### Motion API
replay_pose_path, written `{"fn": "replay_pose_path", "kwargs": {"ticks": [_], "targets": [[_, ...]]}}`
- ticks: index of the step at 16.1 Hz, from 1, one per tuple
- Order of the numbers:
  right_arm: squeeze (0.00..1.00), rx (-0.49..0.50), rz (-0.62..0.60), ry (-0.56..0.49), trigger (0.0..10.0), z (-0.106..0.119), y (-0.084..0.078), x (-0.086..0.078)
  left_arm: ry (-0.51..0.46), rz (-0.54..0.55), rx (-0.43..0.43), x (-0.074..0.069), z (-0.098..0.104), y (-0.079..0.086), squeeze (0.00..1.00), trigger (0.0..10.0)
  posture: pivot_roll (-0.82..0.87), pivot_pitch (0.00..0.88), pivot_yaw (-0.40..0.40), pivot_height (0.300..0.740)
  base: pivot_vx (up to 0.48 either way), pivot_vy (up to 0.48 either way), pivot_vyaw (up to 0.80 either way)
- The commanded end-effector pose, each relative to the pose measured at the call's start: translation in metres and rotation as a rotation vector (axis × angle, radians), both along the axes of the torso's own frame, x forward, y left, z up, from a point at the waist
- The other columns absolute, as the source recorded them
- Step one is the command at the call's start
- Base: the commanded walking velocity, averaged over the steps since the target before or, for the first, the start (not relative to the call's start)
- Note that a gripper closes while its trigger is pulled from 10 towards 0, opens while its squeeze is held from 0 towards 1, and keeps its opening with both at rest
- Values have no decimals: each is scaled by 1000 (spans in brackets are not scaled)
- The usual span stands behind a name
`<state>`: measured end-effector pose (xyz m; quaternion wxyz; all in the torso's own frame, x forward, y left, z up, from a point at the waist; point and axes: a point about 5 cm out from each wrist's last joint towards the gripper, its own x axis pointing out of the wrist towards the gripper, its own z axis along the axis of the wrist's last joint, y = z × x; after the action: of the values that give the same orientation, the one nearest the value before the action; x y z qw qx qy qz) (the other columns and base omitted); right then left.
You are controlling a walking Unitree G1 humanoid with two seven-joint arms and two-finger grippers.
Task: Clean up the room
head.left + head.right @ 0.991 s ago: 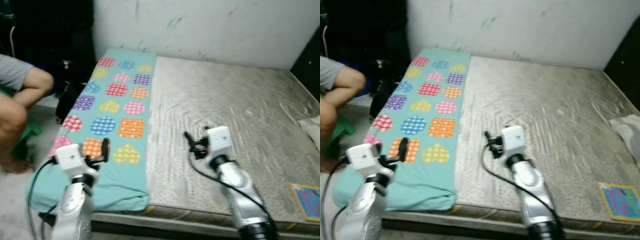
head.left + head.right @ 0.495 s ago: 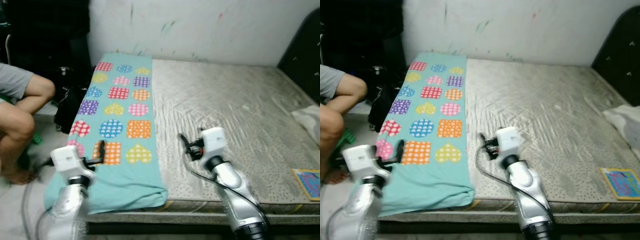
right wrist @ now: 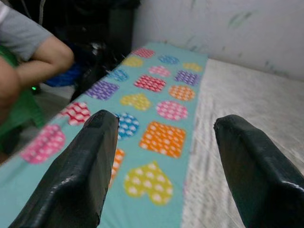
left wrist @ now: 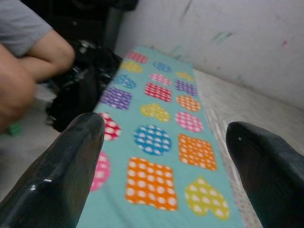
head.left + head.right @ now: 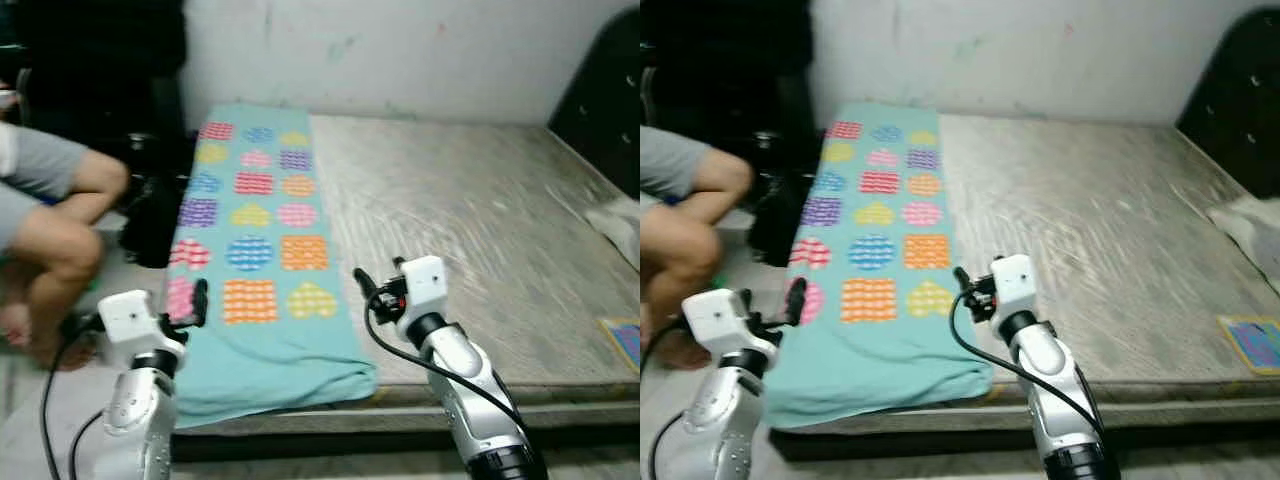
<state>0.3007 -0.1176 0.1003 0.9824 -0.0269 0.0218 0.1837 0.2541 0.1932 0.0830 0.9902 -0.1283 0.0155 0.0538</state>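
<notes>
Blanket: I see one teal blanket (image 5: 258, 250) with bright dotted shapes, lying along the left side of one bare mattress (image 5: 470, 230).
Book: one, at the mattress's right edge (image 5: 1252, 341).
Left gripper (image 4: 164, 156): fingers wide apart, over the blanket.
Right gripper (image 3: 164, 147): fingers wide apart, holding nothing.
Person: one, knees (image 5: 60, 245) beside the bed; the wrist views show an arm (image 3: 45, 59).

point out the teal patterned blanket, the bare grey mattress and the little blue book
teal patterned blanket (image 5: 262, 250), left eye view, blue dotted circle
bare grey mattress (image 5: 460, 210), left eye view, open middle
little blue book (image 5: 1255, 342), right eye view, cover
</notes>
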Motion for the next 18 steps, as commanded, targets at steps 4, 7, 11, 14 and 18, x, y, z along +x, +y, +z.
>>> {"fn": "replay_pose_path", "kwargs": {"ticks": [4, 7, 11, 14, 18], "targets": [[0, -8, -35, 7, 10000, 0, -13, 1, -40, -63, -18, 2, 6, -14, 0, 10000, -125, 0, -48, 740, 0, 0, 0], [0, -8, -36, 9, 10000, 0, -13, 1, -44, -72, -19, 2, 6, -14, 0, 10000, -125, 0, -47, 740, 278, 0, -433], [0, -6, -38, 9, 10000, 0, -14, 1, -43, -76, -16, 2, 6, -15, 0, 10000, -126, 0, -45, 740, 287, 0, -342], [0, -9, -37, 10, 10000, 0, -13, 1, -33, -66, -7, 2, 5, -14, 0, 10000, -125, 0, -47, 740, 176, 0, 0], [0, -10, -37, 10, 10000, 0, -14, 1, -34, -73, -4, 3, 5, -14, 0, 10000, -125, 0, -46, 740, 0, 0, 0]]}}
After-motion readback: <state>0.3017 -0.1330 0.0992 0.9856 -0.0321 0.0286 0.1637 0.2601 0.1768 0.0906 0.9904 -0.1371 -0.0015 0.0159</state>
